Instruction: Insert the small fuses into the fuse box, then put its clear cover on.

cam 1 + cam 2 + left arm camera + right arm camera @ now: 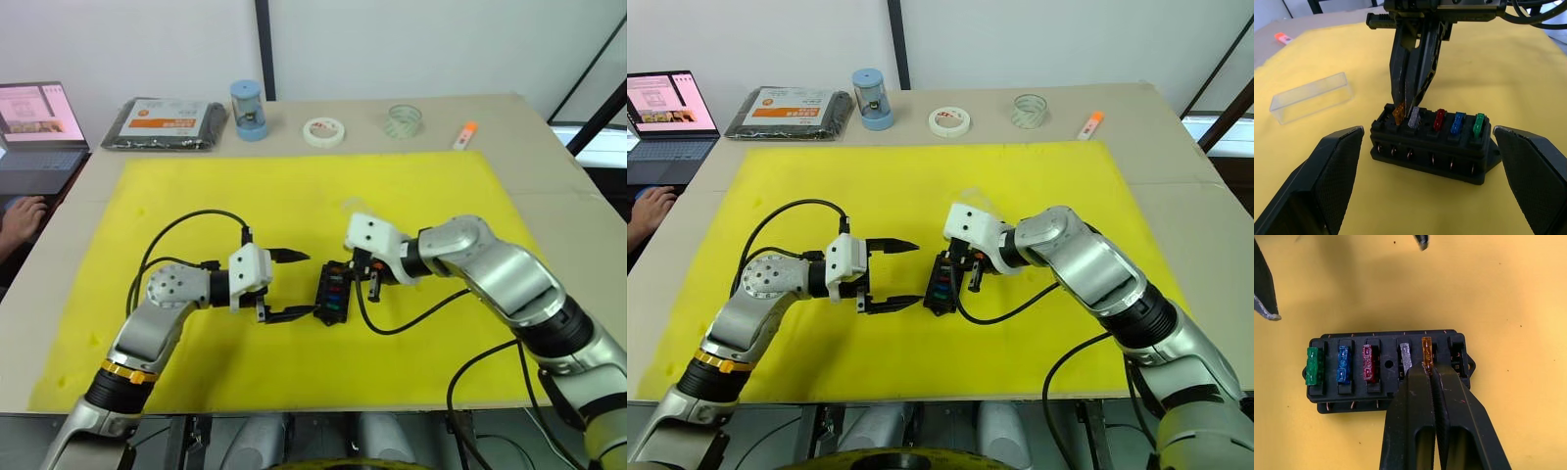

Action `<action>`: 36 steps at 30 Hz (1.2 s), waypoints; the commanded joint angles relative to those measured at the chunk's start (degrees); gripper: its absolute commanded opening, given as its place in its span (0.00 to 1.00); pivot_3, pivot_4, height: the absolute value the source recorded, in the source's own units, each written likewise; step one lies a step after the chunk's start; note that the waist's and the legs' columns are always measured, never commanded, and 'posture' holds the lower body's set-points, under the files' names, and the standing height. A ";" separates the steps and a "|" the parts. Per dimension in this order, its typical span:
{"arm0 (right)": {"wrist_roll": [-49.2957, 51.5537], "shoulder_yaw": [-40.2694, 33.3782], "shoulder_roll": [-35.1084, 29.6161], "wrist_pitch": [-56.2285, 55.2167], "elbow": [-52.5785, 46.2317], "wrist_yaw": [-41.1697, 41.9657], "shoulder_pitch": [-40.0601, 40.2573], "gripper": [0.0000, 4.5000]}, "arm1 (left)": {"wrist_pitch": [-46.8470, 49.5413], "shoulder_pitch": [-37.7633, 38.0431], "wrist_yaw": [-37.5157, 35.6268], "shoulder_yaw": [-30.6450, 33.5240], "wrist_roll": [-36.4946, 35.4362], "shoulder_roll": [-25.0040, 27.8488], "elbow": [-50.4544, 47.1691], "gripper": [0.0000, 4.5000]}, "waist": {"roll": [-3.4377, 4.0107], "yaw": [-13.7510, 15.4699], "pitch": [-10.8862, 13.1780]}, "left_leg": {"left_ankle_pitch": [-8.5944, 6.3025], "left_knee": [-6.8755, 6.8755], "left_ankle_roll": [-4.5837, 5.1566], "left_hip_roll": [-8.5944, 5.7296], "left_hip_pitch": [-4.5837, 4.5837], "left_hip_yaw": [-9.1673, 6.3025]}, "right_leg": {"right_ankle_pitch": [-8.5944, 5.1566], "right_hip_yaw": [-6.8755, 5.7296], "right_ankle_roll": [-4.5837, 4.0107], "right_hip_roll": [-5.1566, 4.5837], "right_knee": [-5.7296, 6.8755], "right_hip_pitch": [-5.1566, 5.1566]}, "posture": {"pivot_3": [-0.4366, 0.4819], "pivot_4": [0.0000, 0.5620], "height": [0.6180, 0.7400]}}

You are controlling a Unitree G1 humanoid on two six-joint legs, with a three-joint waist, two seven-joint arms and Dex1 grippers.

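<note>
I'm pressing the amber fuse into the fuse box at frame centre, right gripper pinched on it; left gripper is gaping beside the box (one finger touching). A tilted push could bend the blades.

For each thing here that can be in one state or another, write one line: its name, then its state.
fuse box: five fuses seated, end slot empty, uncovered
amber fuse: in its slot, pinched by the right gripper
clear cover: off, lying on the yellow mat
left gripper: open, beside the box
right gripper: shut on the amber fuse
laptop: open, screen lit
</note>
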 commanded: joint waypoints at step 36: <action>1.99 -3.52 -0.22 -6.76 -0.35 1.21 0.23 0.51 | -0.92 -2.30 -1.73 0.35 -0.14 0.79 0.38 1.00 | 0.01 -0.04 0.01 | 0.00 0.00 0.00 0.00 -0.01 0.00 | 0.00 -0.01 0.00 0.00 -0.01 -0.01 | 0.48 0.27 1.00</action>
